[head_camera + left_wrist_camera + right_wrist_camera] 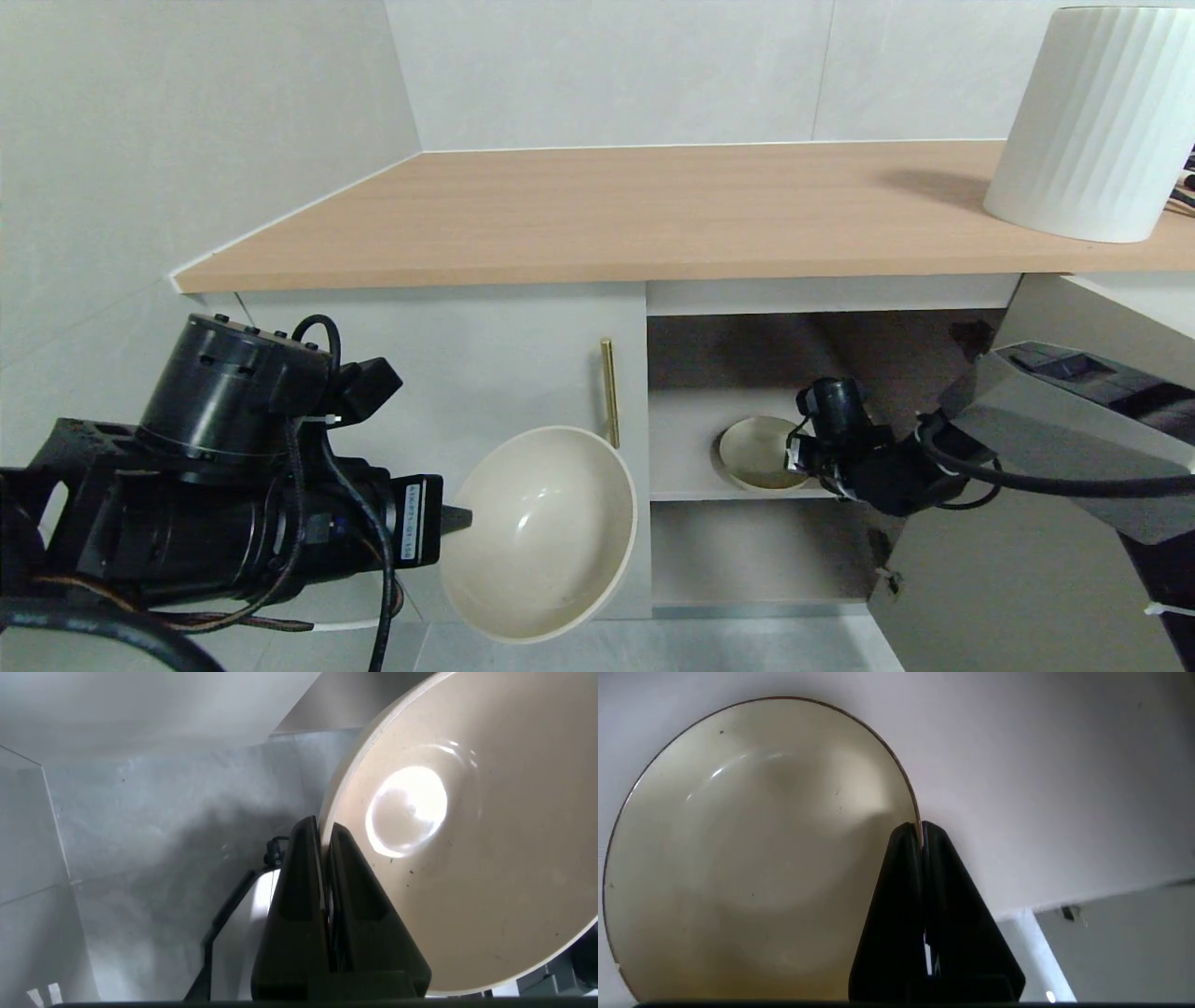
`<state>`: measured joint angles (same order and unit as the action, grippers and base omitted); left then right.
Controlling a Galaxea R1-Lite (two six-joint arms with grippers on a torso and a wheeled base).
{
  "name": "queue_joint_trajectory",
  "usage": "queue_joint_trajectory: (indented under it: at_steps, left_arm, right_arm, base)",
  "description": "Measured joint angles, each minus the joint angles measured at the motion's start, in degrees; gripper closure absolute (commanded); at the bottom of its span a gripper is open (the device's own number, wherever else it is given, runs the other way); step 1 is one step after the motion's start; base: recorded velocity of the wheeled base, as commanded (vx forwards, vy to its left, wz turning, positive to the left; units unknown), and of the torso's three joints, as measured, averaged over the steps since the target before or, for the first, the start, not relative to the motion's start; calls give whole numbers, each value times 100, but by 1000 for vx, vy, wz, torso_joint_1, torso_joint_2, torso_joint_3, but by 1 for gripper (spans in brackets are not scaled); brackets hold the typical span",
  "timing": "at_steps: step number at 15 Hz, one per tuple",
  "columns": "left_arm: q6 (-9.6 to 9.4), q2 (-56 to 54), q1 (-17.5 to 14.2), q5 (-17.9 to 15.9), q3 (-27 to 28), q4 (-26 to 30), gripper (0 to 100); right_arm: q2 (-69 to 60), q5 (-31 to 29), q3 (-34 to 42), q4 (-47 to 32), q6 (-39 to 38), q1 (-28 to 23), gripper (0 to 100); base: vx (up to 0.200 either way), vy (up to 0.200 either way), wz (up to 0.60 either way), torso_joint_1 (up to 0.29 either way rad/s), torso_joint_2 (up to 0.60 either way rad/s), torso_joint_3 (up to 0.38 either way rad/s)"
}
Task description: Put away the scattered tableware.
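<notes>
Cream bowl [541,532], rim-pinched by the left gripper [462,518], may slip or swing; the right gripper [795,457] pinches the shelved dish [752,448].

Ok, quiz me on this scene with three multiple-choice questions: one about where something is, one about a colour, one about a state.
1. Where is the plate that the right gripper holds?
A) on the counter
B) inside the open cupboard
C) on the floor

2. What colour is the handle on the closed door?
A) black
B) red
C) gold

3. What state is the left gripper in?
A) shut on the rim of the bowl
B) open and empty
C) shut on a spoon

Answers:
1 B, the plate shows within the cupboard's opening.
2 C, the upright bar shines gold against the pale door.
3 A, its fingers pinch the bowl's rim.
</notes>
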<state>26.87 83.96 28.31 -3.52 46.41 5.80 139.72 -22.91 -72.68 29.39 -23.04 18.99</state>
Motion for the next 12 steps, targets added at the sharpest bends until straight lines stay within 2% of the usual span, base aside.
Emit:
queue_joint_trajectory:
  at_steps: [4, 12]
  left_arm:
    - [-7, 44, 0, 0, -2, -1, 100]
    - [-7, 77, 0, 7, -2, 0, 100]
  right_arm:
    - [218, -207, -334, -151, 6, -59, 100]
    - [352, -216, -618, -183, 9, -117, 100]
  base:
    - [0, 0, 0, 0, 0, 0]
    - [0, 0, 0, 0, 0, 0]
